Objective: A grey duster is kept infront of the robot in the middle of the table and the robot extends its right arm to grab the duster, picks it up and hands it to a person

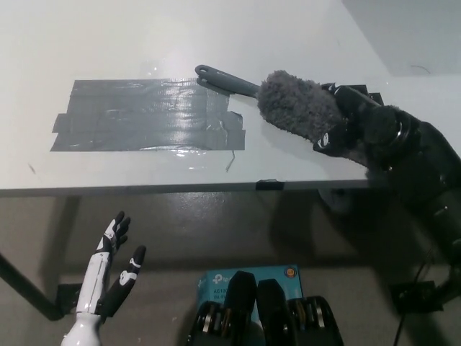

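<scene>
The grey duster point(295, 104) lies on the white table point(108, 43), its fluffy head to the right and its slim grey handle point(225, 80) pointing up-left. My black right hand point(360, 126) comes in from the right and sits over the right end of the fluffy head. Its fingers point(351, 95) curl over the far side and the thumb presses the near side, so it is shut on the duster. That end of the head is hidden under the hand. My white left hand point(109, 277) rests open at the lower left, below the table's edge.
A wide patch of dark grey tape point(144, 115) covers the table left of the handle. The table's front edge point(144, 189) runs across the middle of the picture. A blue box point(252, 277) lies on the floor below.
</scene>
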Available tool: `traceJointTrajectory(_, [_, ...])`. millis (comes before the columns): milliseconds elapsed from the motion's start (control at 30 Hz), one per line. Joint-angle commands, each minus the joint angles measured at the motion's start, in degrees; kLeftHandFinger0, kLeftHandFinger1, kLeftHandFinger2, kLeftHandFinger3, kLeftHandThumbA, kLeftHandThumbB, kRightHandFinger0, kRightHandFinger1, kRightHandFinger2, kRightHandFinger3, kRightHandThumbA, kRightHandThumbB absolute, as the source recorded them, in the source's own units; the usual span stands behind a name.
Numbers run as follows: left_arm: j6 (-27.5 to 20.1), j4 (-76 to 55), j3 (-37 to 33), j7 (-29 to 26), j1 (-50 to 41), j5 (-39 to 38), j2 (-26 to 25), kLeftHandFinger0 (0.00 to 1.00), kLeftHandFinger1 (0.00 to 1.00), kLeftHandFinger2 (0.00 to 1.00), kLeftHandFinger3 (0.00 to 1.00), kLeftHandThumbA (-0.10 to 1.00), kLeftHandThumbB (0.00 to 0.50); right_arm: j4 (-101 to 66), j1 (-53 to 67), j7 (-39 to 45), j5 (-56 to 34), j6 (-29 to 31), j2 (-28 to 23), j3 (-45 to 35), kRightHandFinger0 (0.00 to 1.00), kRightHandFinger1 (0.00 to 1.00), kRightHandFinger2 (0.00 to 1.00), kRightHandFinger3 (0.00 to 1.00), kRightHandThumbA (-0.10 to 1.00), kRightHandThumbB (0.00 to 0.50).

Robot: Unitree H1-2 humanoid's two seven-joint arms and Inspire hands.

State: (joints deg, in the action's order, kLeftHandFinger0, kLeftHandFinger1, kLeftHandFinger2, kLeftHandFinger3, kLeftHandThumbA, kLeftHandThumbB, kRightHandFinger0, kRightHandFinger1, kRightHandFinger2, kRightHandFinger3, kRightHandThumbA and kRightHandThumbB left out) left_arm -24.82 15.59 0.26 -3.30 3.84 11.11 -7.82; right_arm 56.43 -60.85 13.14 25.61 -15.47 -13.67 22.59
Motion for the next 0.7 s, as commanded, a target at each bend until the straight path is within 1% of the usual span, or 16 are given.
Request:
traceJointTrajectory(0, [-1.3, -2.1, 0.2, -1.0, 0.6, 0.9, -0.4, 1.00, 1.00, 1.00, 1.00, 0.80, 0.172, 5.0, -3.7, -0.8, 3.8, 1.5, -0.9, 3.4, 1.00, 1.00, 1.00, 1.00, 1.00, 0.486])
traceJointTrajectory(67, [-1.2, -2.2, 0.3, -1.0, 0.5, 0.9, -0.4, 1.00, 1.00, 1.00, 1.00, 0.80, 0.176, 6.3, -3.7, -1.7, 4.3, 1.9, -1.2, 4.4, 1.00, 1.00, 1.00, 1.00, 1.00, 0.490])
traceJointTrajectory(133, [-1.3, -2.1, 0.3, -1.0, 0.8, 0.9, -0.6, 1.00, 1.00, 1.00, 1.00, 0.80, 0.181, 8.1, -4.1, -2.8, 5.1, 2.3, -1.4, 5.3, 1.00, 1.00, 1.00, 1.00, 1.00, 0.480])
traceJointTrajectory(267, [-1.6, -1.6, 0.3, -1.1, 0.9, 0.8, -0.5, 1.00, 1.00, 1.00, 1.00, 0.81, 0.185, 10.6, -4.0, -3.7, 4.2, 3.8, -2.0, 5.3, 1.00, 1.00, 1.00, 1.00, 1.00, 0.483])
traceJointTrajectory(300, [-1.8, -1.5, 0.2, -1.0, 0.9, 0.8, -0.4, 1.00, 1.00, 1.00, 1.00, 0.81, 0.185, 10.9, -3.9, -3.3, 4.2, 3.6, -2.1, 5.4, 1.00, 1.00, 1.00, 1.00, 1.00, 0.474])
traceJointTrajectory(333, [-1.9, -1.4, 0.1, -1.0, 0.9, 0.7, -0.4, 1.00, 1.00, 1.00, 1.00, 0.81, 0.184, 10.9, -3.9, -2.2, 4.8, 3.2, -2.2, 6.2, 1.00, 1.00, 1.00, 1.00, 1.00, 0.452])
traceJointTrajectory(367, [-2.1, -1.3, 0.0, -1.0, 0.9, 0.4, -0.4, 1.00, 1.00, 1.00, 1.00, 0.80, 0.180, 11.2, -4.2, 0.0, 4.4, 2.2, -2.2, 6.2, 1.00, 1.00, 1.00, 1.00, 0.91, 0.441])
traceJointTrajectory(400, [-2.1, -1.3, 0.0, -1.0, 0.9, 0.4, -0.4, 1.00, 1.00, 1.00, 1.00, 0.80, 0.180, 11.4, -4.2, 0.5, 4.1, 2.0, -2.1, 6.2, 1.00, 1.00, 1.00, 1.00, 0.91, 0.441])
traceJointTrajectory(433, [-2.0, -1.5, 0.1, -0.9, 0.8, 0.4, -0.4, 1.00, 1.00, 1.00, 1.00, 0.80, 0.181, 12.0, -4.6, 2.6, 3.0, 1.5, -1.9, 5.7, 0.96, 0.92, 1.00, 1.00, 0.75, 0.404])
traceJointTrajectory(467, [-1.7, -1.8, 0.3, -0.9, 0.8, 0.5, -0.5, 1.00, 1.00, 1.00, 1.00, 0.80, 0.187, 13.0, -5.2, 7.8, 1.6, 2.9, -1.9, 5.5, 0.49, 0.42, 0.50, 1.00, 0.52, 0.337])
traceJointTrajectory(500, [-1.8, -1.7, 0.4, -1.0, 0.9, 0.6, -0.6, 1.00, 1.00, 1.00, 1.00, 0.80, 0.186, 12.9, -5.3, 10.0, 1.4, 4.6, -2.0, 5.9, 0.03, 0.07, 0.31, 0.69, 0.24, 0.380])
traceJointTrajectory(533, [-1.9, -1.7, 0.4, -1.0, 1.0, 0.6, -0.6, 1.00, 1.00, 1.00, 1.00, 0.81, 0.184, 12.1, -5.1, 10.0, 1.5, 5.2, -2.1, 6.0, 0.01, 0.12, 0.36, 0.75, 0.14, 0.366])
traceJointTrajectory(567, [-2.0, -1.7, 0.4, -0.9, 1.2, 0.6, -0.6, 1.00, 1.00, 1.00, 1.00, 0.81, 0.178, 10.9, -4.8, 9.9, 1.5, 6.0, -2.1, 6.1, 0.05, 0.27, 0.52, 0.71, 0.07, 0.357])
traceJointTrajectory(600, [-2.1, -1.7, 0.3, -0.9, 1.3, 0.6, -0.6, 1.00, 1.00, 1.00, 1.00, 0.80, 0.177, 10.1, -4.6, 9.9, 1.4, 6.6, -2.2, 6.1, 0.07, 0.35, 0.59, 0.69, 0.06, 0.355])
traceJointTrajectory(633, [-2.1, -1.6, 0.3, -0.8, 1.3, 0.3, -0.7, 1.00, 1.00, 1.00, 1.00, 0.80, 0.175, 8.8, -4.3, 10.5, 1.0, 6.9, -2.4, 5.8, 0.12, 0.45, 0.70, 0.69, 0.01, 0.309])
traceJointTrajectory(667, [-2.1, -1.5, 0.2, -0.8, 1.3, 0.3, -0.7, 1.00, 1.00, 1.00, 1.00, 0.80, 0.175, 7.0, -3.8, 11.3, 0.5, 6.7, -2.7, 5.6, 0.11, 0.45, 0.72, 0.76, -0.05, 0.267])
